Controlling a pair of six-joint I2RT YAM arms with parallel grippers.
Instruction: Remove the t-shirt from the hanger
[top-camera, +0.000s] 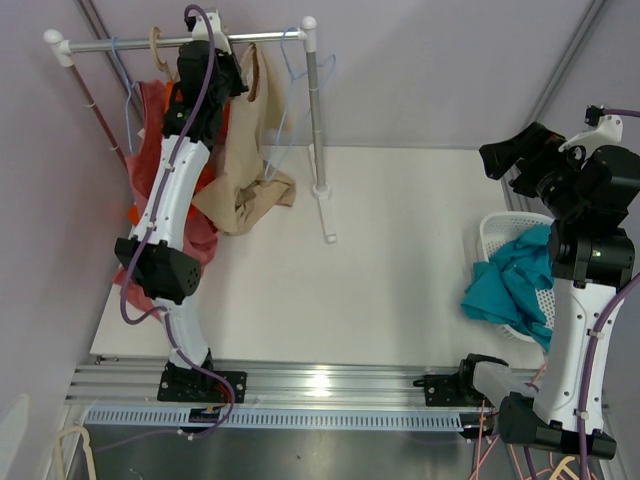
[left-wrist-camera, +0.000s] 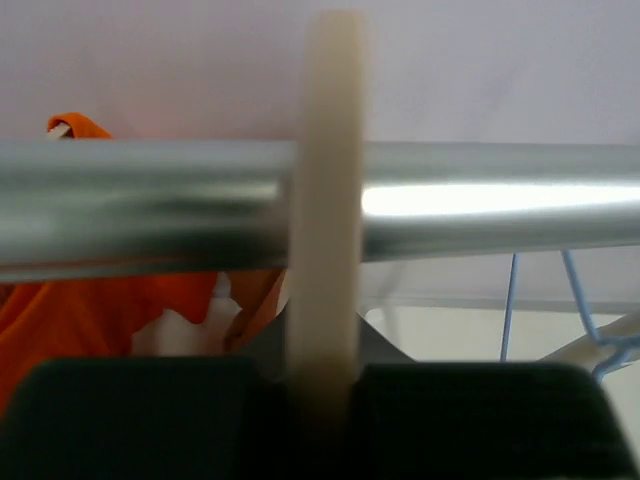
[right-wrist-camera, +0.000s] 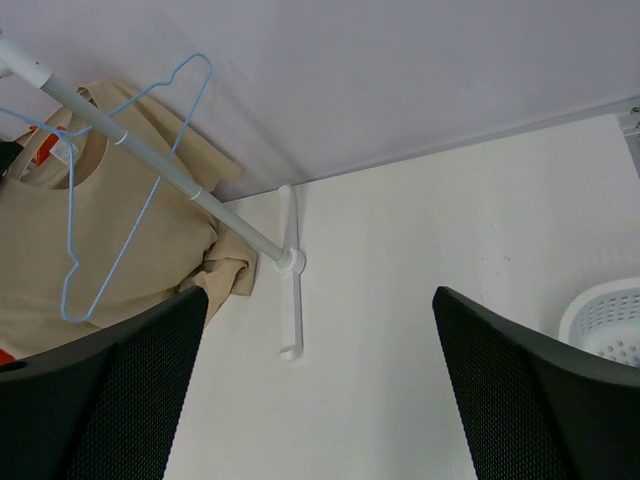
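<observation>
Desk (top-camera: 380, 290): white, pale lilac walls behind. Near right edge, white basket (top-camera: 497, 232) with teal cloth (top-camera: 505, 285) spilling out. Right arm (top-camera: 585, 300): raised beside the basket, right jaws spread wide, empty. Far left, rail (top-camera: 130, 43); beige t-shirt (top-camera: 245, 165) on cream hanger (left-wrist-camera: 325, 200) (bare blue hanger (right-wrist-camera: 69, 210) alongside). Left arm (top-camera: 175, 190): stretched up to the rail, left jaws clamped on the cream hanger's hook.

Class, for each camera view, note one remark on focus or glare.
Top external: sharp, with glare on the frame rail. Left wrist: hanger hook and metal rod blurred, with a bright streak on the rod. Right wrist: right gripper soft, beige t-shirt crisp.
</observation>
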